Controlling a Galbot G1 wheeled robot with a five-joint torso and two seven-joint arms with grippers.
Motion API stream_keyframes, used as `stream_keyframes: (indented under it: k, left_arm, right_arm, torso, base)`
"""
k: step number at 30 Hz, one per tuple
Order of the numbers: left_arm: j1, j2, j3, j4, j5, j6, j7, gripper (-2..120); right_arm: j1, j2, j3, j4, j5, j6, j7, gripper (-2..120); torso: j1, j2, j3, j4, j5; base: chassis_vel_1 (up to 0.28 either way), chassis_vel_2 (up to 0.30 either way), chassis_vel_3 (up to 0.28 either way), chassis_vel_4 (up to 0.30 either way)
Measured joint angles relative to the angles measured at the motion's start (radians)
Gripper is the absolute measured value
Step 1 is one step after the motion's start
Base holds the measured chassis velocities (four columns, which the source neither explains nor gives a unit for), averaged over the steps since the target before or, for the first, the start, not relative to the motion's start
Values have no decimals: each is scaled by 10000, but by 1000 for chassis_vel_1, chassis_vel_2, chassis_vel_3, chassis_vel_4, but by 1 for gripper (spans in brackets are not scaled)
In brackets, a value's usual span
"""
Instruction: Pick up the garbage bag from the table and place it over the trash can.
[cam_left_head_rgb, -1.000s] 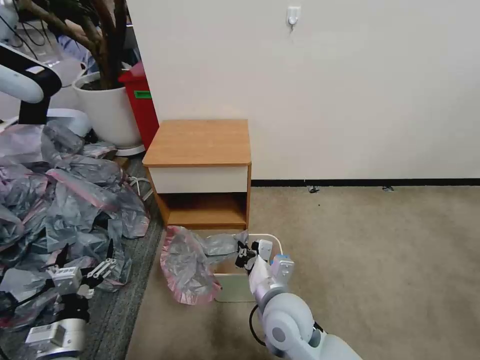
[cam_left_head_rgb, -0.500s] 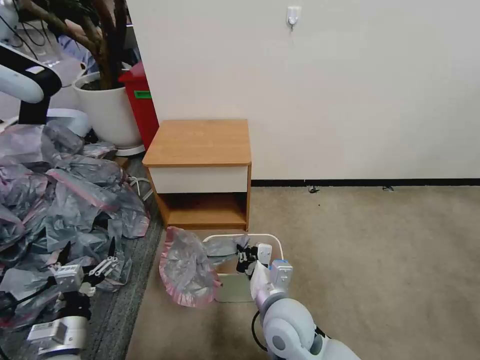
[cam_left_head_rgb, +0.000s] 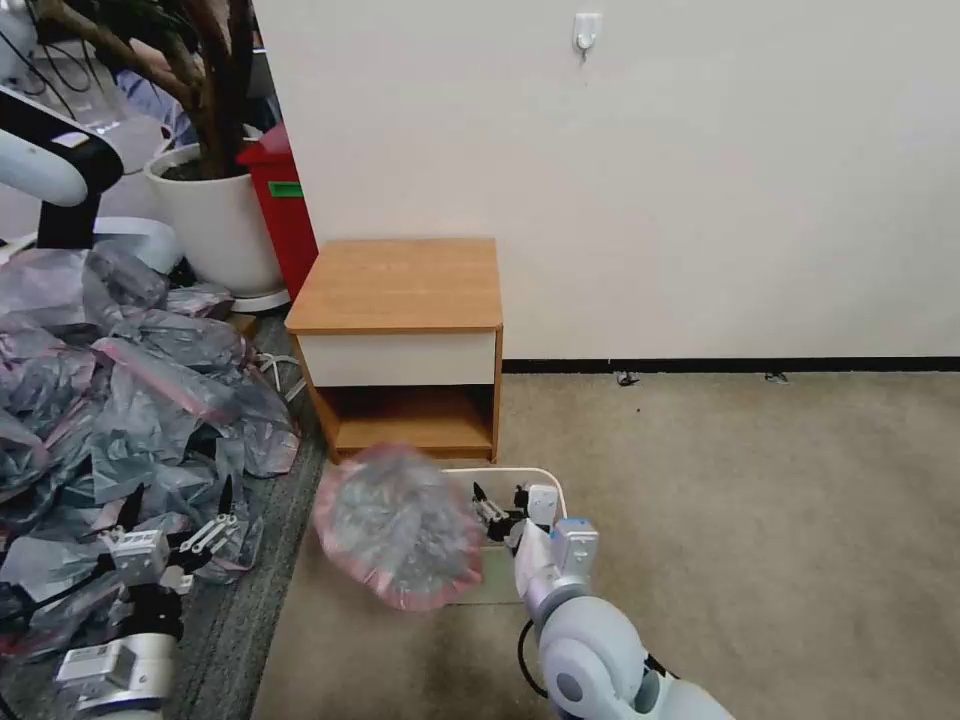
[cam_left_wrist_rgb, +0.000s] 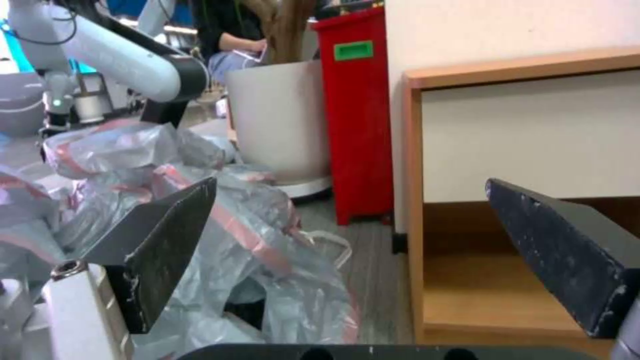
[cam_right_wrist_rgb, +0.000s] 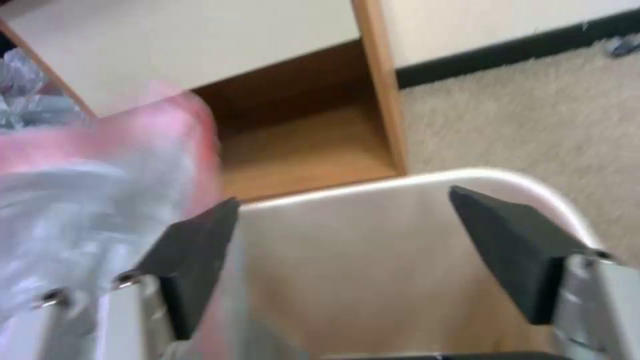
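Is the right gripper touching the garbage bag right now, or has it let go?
Cannot tell. In the right wrist view, the right gripper is open over the trash can, with the blurred garbage bag against one finger.

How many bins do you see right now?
2. The cream trash can stands on the carpet before the nightstand; a red bin stands beside the plant pot. Others may be hidden.

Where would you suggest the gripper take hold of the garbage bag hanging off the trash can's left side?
Probably the pink band along the garbage bag's lower rim, approached from the robot's left: the bag billows there, clear of the trash can, and the band looks like its firmest edge.
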Motion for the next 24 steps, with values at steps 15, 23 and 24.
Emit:
stream_keyframes:
  k: [15, 23, 24]
  left_arm:
    - [296, 28, 121, -590, -159, 35, 46, 100]
    - [854, 513, 626, -2370, -2615, 975, 238, 100]
    - [929, 655, 849, -2739, -3160, 1254, 324, 100]
  right_arm:
    - [-315, -133, 575, 398, -107, 43, -19, 113]
    - [-570, -337, 822, 950, -99, 23, -45, 109]
    - [-671, -416, 876, 1112, -103, 7, -60, 107]
  torso:
    - [0, 0, 0, 0, 0]
    - [0, 0, 0, 0, 2]
    - [0, 0, 0, 0, 0]
  base:
    - [0, 0, 0, 0]
    - [0, 0, 0, 0]
    - [0, 0, 0, 0]
